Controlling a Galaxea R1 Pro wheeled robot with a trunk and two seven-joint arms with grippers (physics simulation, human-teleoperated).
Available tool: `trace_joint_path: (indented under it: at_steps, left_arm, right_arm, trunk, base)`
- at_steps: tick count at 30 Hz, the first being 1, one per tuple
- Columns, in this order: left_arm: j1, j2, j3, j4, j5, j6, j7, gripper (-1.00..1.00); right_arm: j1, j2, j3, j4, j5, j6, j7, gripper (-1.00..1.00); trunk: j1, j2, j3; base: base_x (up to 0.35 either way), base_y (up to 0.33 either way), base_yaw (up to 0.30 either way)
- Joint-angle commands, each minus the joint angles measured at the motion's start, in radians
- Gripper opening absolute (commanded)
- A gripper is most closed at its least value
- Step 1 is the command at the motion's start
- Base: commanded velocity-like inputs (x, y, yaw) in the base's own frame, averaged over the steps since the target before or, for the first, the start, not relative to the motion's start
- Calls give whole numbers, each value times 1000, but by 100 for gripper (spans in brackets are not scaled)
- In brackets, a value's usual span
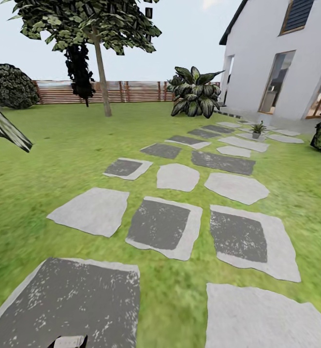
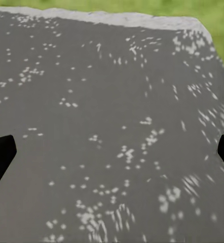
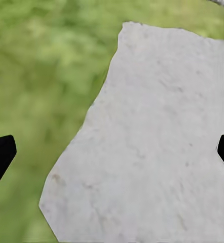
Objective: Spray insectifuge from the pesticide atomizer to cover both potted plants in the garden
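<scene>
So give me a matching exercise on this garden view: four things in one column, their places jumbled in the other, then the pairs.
Things:
1. wooden fence
2. small potted plant
3. white house
4. tree

Places:
A. on the far stepping stones near the house
B. along the back of the lawn
C. at the right
D. on the lawn before the fence

Pairs: 1-B, 2-A, 3-C, 4-D

Flat stepping stones [image 1: 164, 224] lie open; tree [image 1: 101, 58] well apart.
</scene>
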Motion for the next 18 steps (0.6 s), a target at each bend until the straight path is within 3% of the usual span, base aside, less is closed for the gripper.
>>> trace_joint_path:
  at_steps: [1,18]
  left_arm:
    - [0,0,8,0,0,-2,-10,100]
    - [0,0,9,1,0,-2,-10,100]
  right_arm:
    - [-1,1,-3,1,10,-3,-3,100]
    - [-1,1,-3,0,11,-2,-3,100]
  trunk:
    - [0,0,-1]
    - [0,0,-1]
  base:
    - [339,0,-260]
    - [338,0,-261]
